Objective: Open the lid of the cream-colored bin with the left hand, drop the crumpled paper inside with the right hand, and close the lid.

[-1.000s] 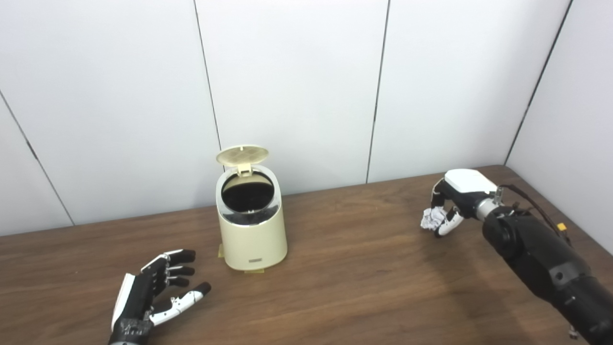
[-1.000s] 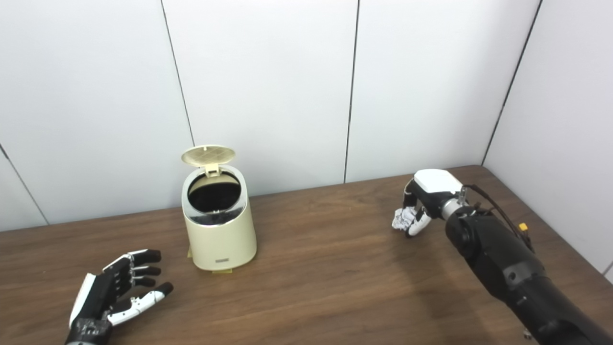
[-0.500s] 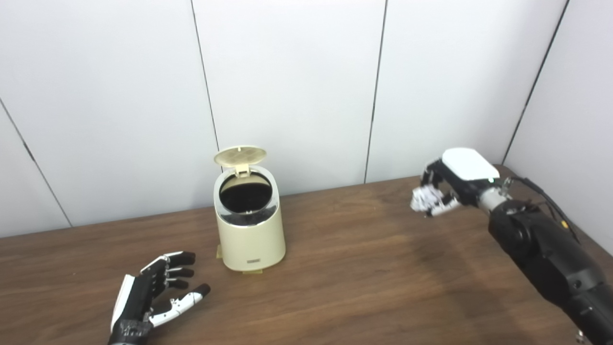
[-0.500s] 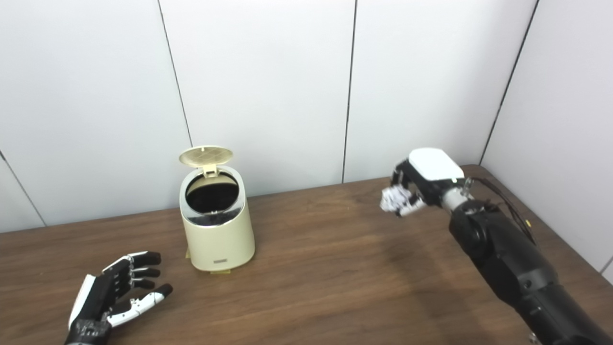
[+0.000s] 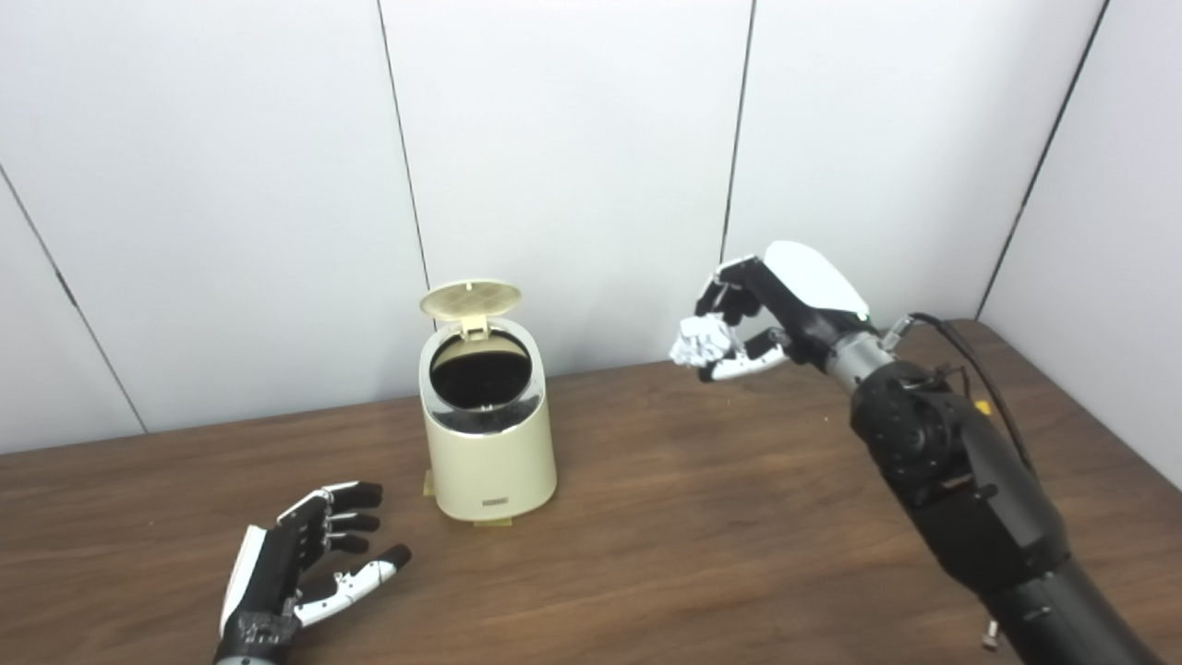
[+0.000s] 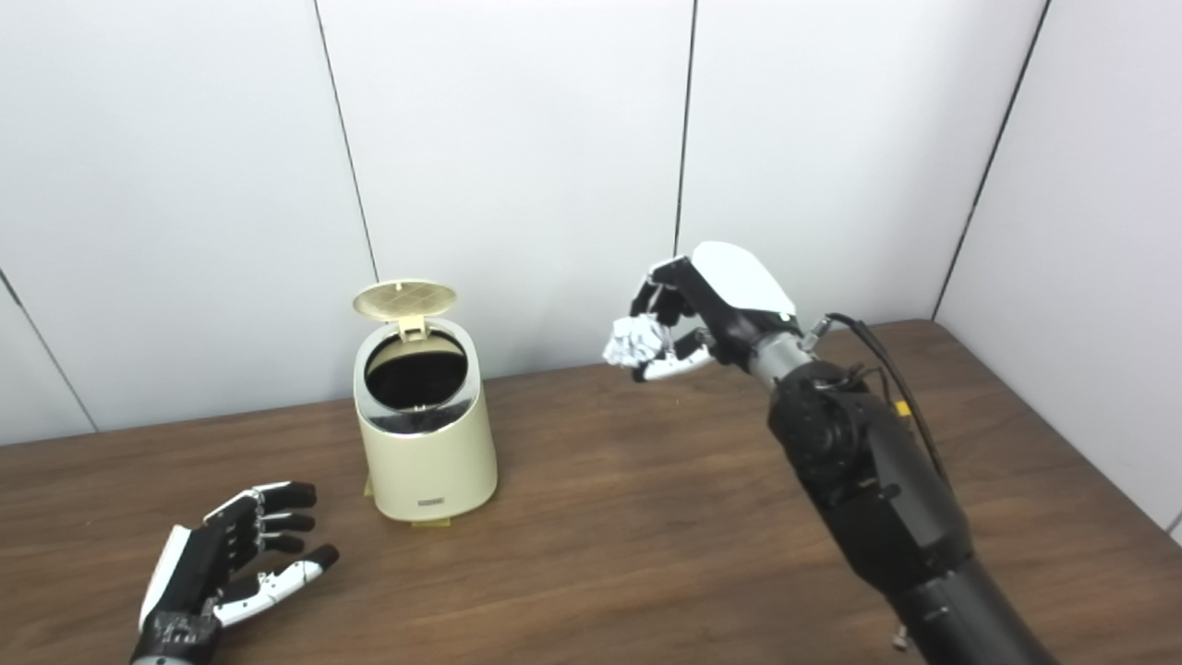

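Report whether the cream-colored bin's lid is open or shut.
Open: the round lid stands tipped back above the cream-colored bin, exposing its dark interior.

I work in what looks like a lab test booth: plain white wall panels (image 5: 572, 139) with dark seams close in behind and to the right of my bare wood-grain table (image 5: 702, 517), and an exposed cable (image 6: 886, 369) runs along my forearm.

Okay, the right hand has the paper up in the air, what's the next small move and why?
Probably carry the right hand leftward until the crumpled paper is over the bin. Its lid stands open, and the paper hangs well right of the opening.
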